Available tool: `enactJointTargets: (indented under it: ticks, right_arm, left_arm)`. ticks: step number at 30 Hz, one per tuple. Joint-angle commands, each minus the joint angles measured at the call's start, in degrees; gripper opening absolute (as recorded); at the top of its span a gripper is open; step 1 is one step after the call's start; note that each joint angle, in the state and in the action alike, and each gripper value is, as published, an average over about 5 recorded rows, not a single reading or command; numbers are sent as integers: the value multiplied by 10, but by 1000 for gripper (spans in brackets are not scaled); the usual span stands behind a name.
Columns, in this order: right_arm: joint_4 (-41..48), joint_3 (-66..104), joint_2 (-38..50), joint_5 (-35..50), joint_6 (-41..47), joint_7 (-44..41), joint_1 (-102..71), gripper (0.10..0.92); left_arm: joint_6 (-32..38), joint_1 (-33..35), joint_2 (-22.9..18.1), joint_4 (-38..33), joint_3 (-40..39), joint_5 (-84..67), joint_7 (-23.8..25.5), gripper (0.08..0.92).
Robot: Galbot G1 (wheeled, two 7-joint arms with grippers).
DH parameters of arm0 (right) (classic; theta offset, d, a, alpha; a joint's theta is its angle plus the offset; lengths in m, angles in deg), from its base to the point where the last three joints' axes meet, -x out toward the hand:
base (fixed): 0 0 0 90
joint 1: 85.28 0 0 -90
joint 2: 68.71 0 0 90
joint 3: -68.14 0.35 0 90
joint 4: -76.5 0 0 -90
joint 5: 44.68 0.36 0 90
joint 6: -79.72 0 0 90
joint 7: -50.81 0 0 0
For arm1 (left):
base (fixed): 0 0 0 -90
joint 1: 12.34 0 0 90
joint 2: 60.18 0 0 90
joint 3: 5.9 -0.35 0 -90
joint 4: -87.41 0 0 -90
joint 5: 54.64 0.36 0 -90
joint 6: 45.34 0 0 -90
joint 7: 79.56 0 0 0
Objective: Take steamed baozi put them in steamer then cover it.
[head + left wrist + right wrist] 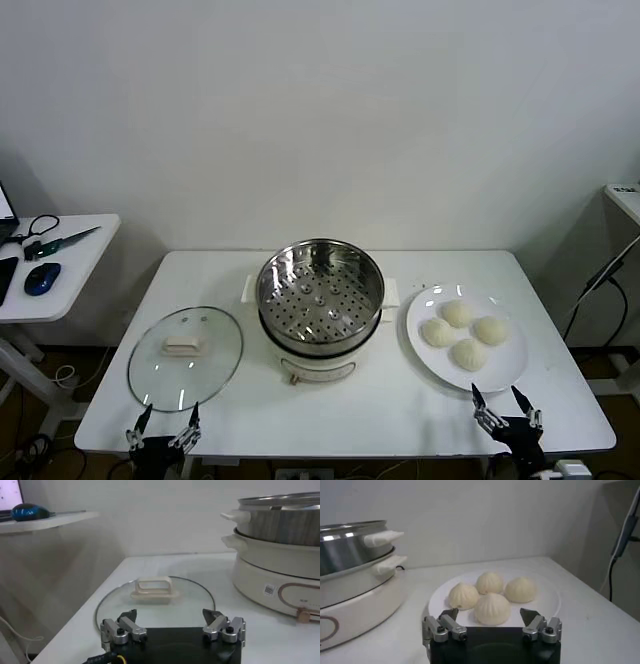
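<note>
Four cream-white pleated baozi [463,333] sat on a flat white plate [512,368] right of the open stainless-steel steamer [320,291]. The clear glass cover [185,357] lay flat on the white tabletop [400,410], left. The left gripper [162,427] and right gripper [507,408] hovered at the near edge, fingers spread, empty.

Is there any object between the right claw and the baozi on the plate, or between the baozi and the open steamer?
Nothing visible blocks either path. The right claw is open just in front of the plate holding four baozi. Only bare table separates plate and steamer, which is uncovered.
</note>
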Motion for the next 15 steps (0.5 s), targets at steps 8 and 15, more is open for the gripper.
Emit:
enactJointTargets:
  ticks: [8, 15]
  right_arm:
    - [82, -41, 176, -102, 145, -93, 284, 823]
    - [222, -371, 374, -162, 134, -336, 632, 823]
  left_arm:
    - [0, 0, 2, -3, -2, 0, 0, 823]
    - [2, -3, 3, -2, -5, 1, 0, 823]
